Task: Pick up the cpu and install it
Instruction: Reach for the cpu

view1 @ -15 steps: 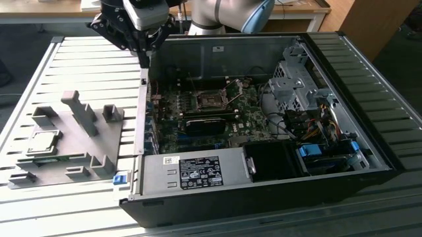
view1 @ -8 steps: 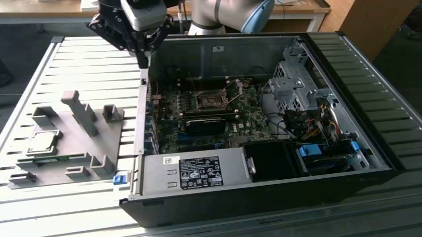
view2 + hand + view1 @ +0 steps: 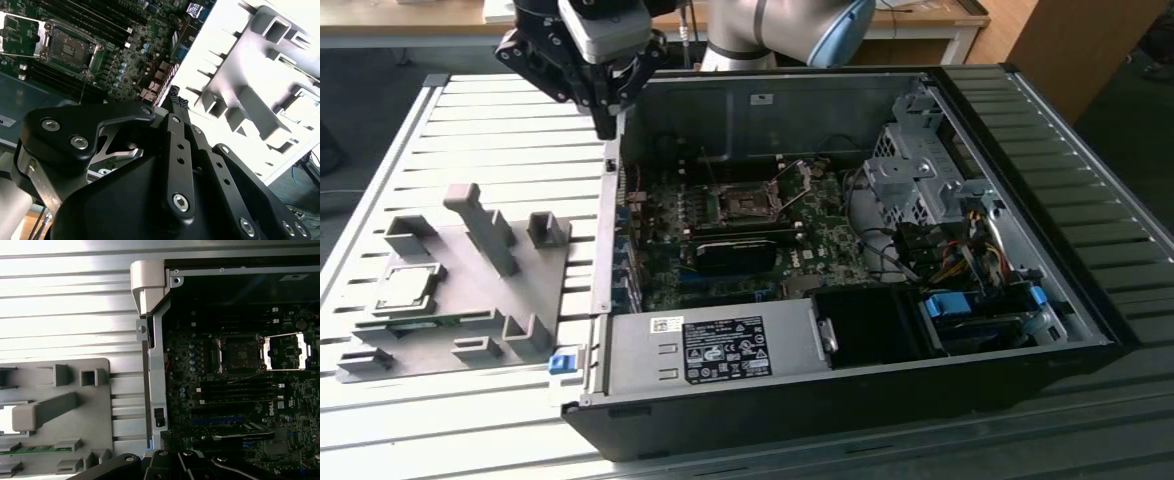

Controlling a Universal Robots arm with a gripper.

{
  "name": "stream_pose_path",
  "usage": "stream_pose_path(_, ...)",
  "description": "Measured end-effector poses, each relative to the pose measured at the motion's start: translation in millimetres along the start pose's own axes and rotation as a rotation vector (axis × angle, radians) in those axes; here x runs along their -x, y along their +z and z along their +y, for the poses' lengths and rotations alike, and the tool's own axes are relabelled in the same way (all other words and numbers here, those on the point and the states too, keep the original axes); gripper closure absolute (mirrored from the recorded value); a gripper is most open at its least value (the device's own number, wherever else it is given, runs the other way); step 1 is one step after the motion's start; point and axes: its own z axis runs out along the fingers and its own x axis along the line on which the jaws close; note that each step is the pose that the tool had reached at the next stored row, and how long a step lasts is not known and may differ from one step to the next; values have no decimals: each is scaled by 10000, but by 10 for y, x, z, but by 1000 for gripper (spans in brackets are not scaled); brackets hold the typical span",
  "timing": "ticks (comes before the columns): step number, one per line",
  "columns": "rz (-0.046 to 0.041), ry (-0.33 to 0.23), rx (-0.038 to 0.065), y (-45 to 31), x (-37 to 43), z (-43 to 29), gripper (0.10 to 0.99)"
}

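The cpu, a small silver square, lies flat in a recess of the grey fixture plate at the exterior view's left, outside the case. My gripper hangs high over the case's left wall, far from the cpu, its fingers drawn together with nothing between them. In the second wrist view the gripper ends in one narrow tip. The black socket on the motherboard stands empty with its metal load plate flipped open beside the socket. The same socket appears in the second wrist view.
The open computer case holds a power supply, drive cage and cables. Grey upright blocks rise from the fixture. The case's left wall stands between fixture and motherboard. All rests on a slatted metal table.
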Motion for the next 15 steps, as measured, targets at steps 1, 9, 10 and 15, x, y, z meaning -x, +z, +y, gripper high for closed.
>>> stream_pose_path(1,0,1,0,0,-5,-1,980)
stream_pose_path(9,1,0,-1,4,-58,-5,980)
stream_pose_path(10,1,0,0,5,-65,-5,980)
stream_pose_path(15,1,0,-1,8,-109,-9,980)
